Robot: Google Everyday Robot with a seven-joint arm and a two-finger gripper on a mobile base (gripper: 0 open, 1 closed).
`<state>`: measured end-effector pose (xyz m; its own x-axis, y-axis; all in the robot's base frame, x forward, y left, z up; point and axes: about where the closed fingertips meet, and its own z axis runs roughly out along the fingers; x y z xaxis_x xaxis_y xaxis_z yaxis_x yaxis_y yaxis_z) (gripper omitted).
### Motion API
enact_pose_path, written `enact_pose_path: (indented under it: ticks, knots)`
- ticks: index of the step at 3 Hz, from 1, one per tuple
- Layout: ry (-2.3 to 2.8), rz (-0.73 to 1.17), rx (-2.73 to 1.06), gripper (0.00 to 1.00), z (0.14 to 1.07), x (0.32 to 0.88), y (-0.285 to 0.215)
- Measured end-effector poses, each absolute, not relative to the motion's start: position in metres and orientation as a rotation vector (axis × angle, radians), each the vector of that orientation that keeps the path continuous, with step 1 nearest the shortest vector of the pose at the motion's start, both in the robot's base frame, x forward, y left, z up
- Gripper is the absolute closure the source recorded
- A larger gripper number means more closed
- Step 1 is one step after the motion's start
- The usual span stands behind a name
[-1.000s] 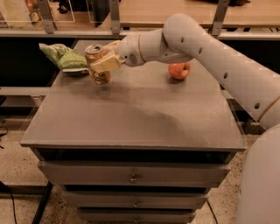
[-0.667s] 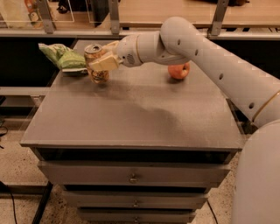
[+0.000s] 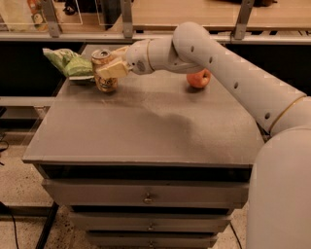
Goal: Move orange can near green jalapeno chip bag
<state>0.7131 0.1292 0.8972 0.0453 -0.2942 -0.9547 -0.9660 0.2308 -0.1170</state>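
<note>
Gripper (image 3: 108, 72) seemingly releases orange can (image 3: 106, 84) — just beside green jalapeno chip bag (image 3: 70, 64)

The small golden-orange metal can (image 3: 101, 55) stands upright just right of the wrinkled light-green chip bag (image 3: 68, 63); the gripper (image 3: 108, 71) is releasing the can.

This looks like a robot test area in an office or lab rather than a home. A plain grey cabinet (image 3: 146, 126) with drawers (image 3: 146, 193) stands on a speckled floor (image 3: 19, 181) where a cable (image 3: 10, 220) trails. Behind it is a wooden counter (image 3: 194, 12) with metal posts (image 3: 127, 17). Snacks sit on top: a can (image 3: 107, 85), a bag (image 3: 68, 63) and an apple (image 3: 198, 79). The gripper (image 3: 105, 71) is at the far left corner, releasing the can.
</note>
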Motion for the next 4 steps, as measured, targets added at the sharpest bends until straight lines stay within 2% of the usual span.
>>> enact_pose_path:
  ticks: [2,3,4]
  knots:
    - [1.475,0.816,-1.281,0.13,0.8905,0.7193,0.1344]
    - [1.473,0.820,-1.283,0.00,0.8898,0.7184,0.1371]
    - [1.473,0.821,-1.284,0.00,0.8898,0.7184,0.1372]
